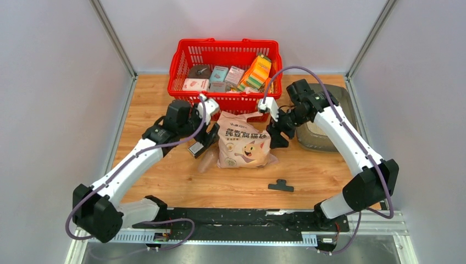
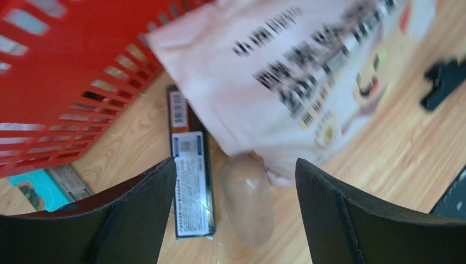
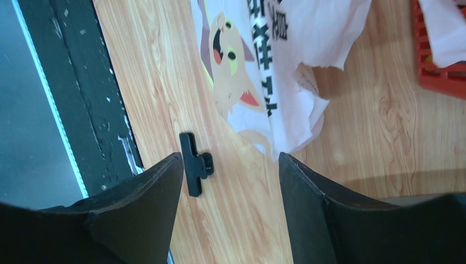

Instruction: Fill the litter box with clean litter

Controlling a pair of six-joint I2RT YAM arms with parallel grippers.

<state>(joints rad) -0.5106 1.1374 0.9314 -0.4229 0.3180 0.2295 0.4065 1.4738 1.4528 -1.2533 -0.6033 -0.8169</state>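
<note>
From above, the pinkish-cream litter bag printed with a cartoon cat [image 1: 244,144] lies flat at the middle of the table, its crumpled open end toward the red mesh shopping basket [image 1: 225,43] at the far edge. The shallow grey-brown plastic litter box [image 1: 336,92] sits at the far right corner, partly under the right arm. I cannot tell whether it holds any clean litter, and none shows loose anywhere. The left hand [image 1: 206,137] hangs just beside the bag's left edge and the right hand [image 1: 276,132] just beside its right. A small black clip [image 1: 281,185] lies nearer the front edge.

From the left wrist, the left hand [image 2: 235,165] is spread wide and holds nothing. Below it are a flat black labelled box [image 2: 189,170] and a translucent rounded plastic piece [image 2: 248,201] against the bag [image 2: 286,71].

From the right wrist, the right hand [image 3: 231,157] is parted and empty, above bare wood between the clip [image 3: 193,163] and the bag's corner [image 3: 291,126].

The step looks like taking hold of the bag. It would go best if each hand pinched a firm fold of the bag's side, not the loose flaps. The mouth should stay uppermost until it is over the box, and only then tip slowly. A limp bag may sag and spill early.
</note>
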